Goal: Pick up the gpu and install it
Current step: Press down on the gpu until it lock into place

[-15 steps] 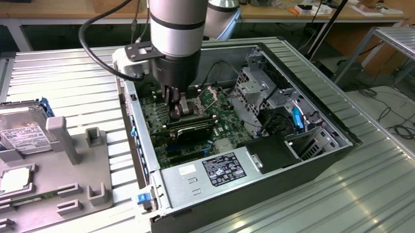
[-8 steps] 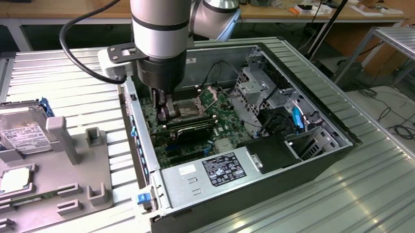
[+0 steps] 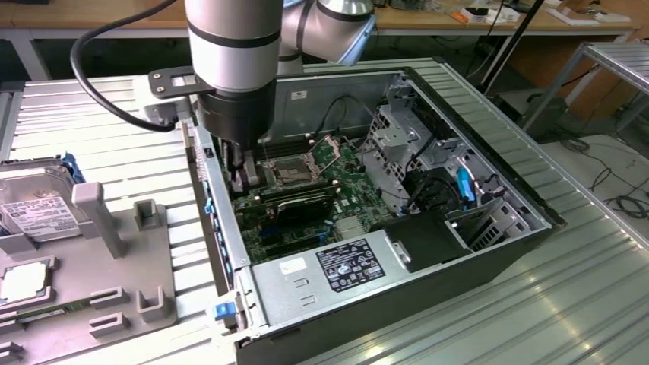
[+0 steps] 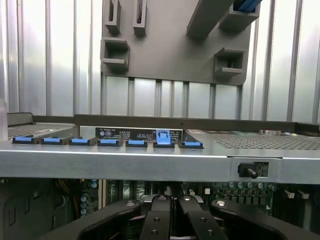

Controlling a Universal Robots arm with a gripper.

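Grey fixture tray [image 3: 152, 251] on the ribbed metal table [image 3: 568, 304] at the exterior view's left, carrying a hard drive [image 3: 36, 205] and a processor chip [image 3: 23, 283]. Just right of it, an open computer case [image 3: 507, 251] lies on its side. Arm reaches down inside, claw [image 3: 239, 179] low by the case's rear wall. Wrist view: claw [image 4: 167, 200] pads pressed together, a row of blue slot clips [image 4: 107, 142] beyond; can't tell if anything thin is pinched. The gpu [image 3: 296, 202] stands on edge on the motherboard beside the CPU socket [image 3: 294, 169], one end beneath the claw. Power supply [image 3: 335, 266] nearer the camera.
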